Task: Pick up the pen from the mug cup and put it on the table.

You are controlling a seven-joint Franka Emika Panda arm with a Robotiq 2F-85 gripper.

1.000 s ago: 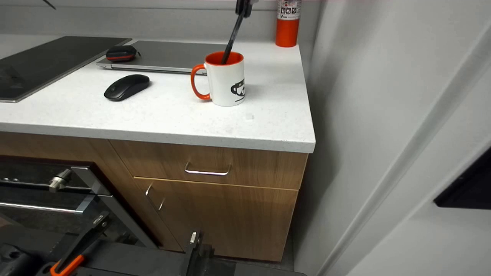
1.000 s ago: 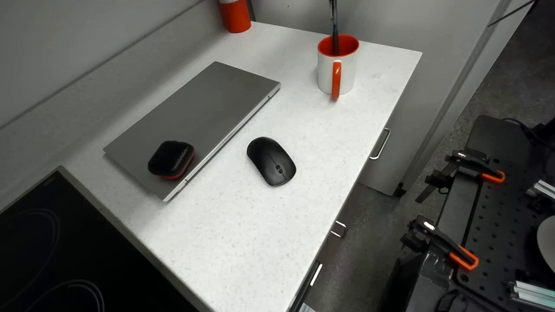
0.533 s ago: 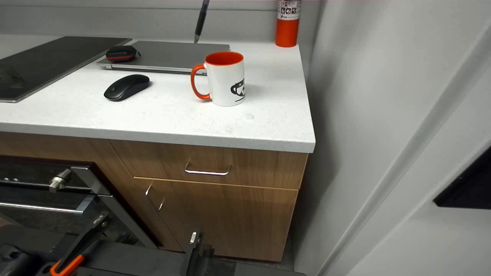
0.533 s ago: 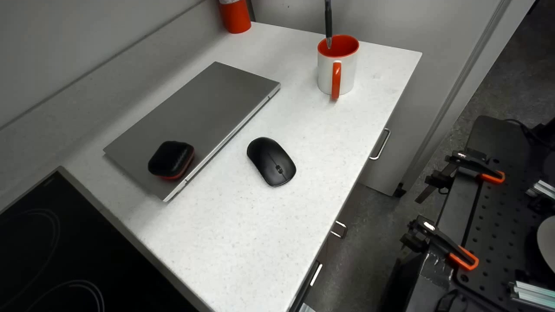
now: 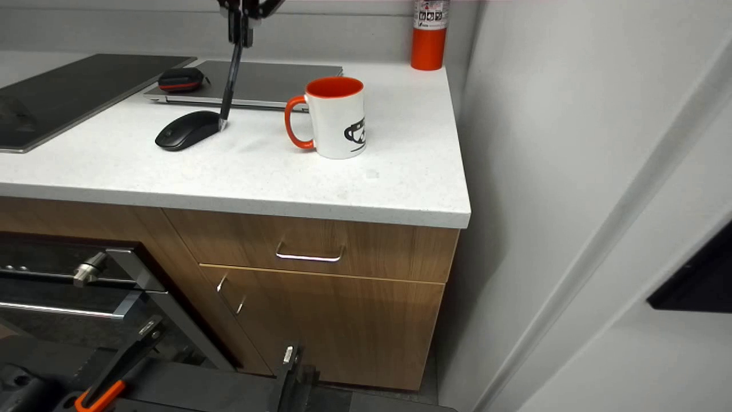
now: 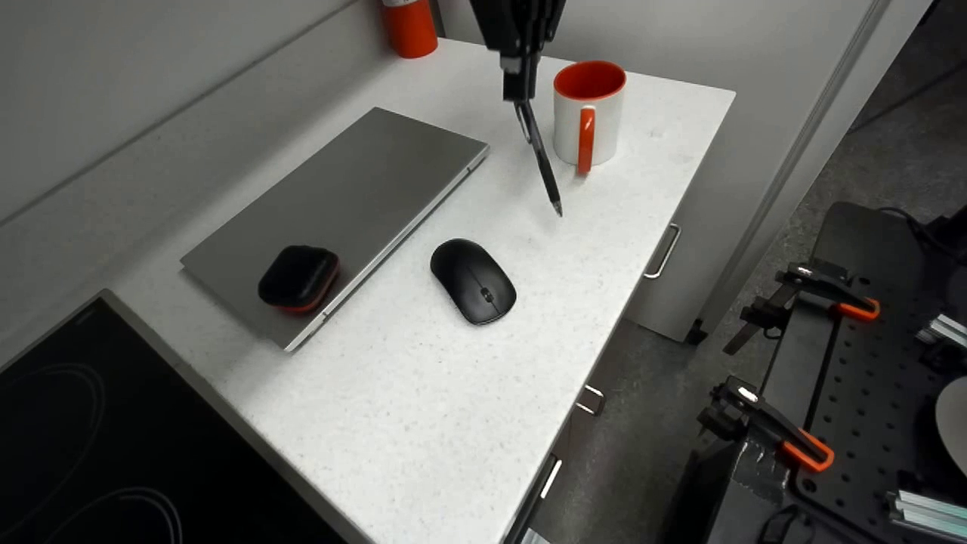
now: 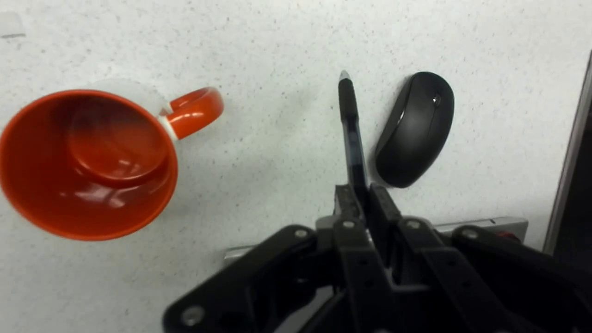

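My gripper (image 7: 365, 196) is shut on the pen (image 7: 350, 115), a thin dark stick with a silver tip, held near its upper end. The pen points tilted down over the white table (image 7: 268, 51), between mug and mouse. Its tip seems just above the surface; the exact gap is unclear. The gripper also shows at the top of both exterior views (image 5: 240, 37) (image 6: 520, 87), with the pen below it (image 5: 230, 86) (image 6: 545, 166). The white mug cup (image 5: 337, 126) with red handle and red inside stands upright; its inside (image 7: 92, 157) looks empty in the wrist view.
A black mouse (image 6: 474, 281) lies close to the pen tip. A grey laptop (image 6: 347, 204) with a small black case (image 6: 298, 278) on it lies at the back. A red-and-white bottle (image 5: 428, 48) stands in the back corner. A black cooktop (image 6: 98, 423) borders the table.
The pen was inside the mug a second ago, then was lifted out. My gripper has carried it away from the mug towards the mouse and lowered it. The mug has not moved.
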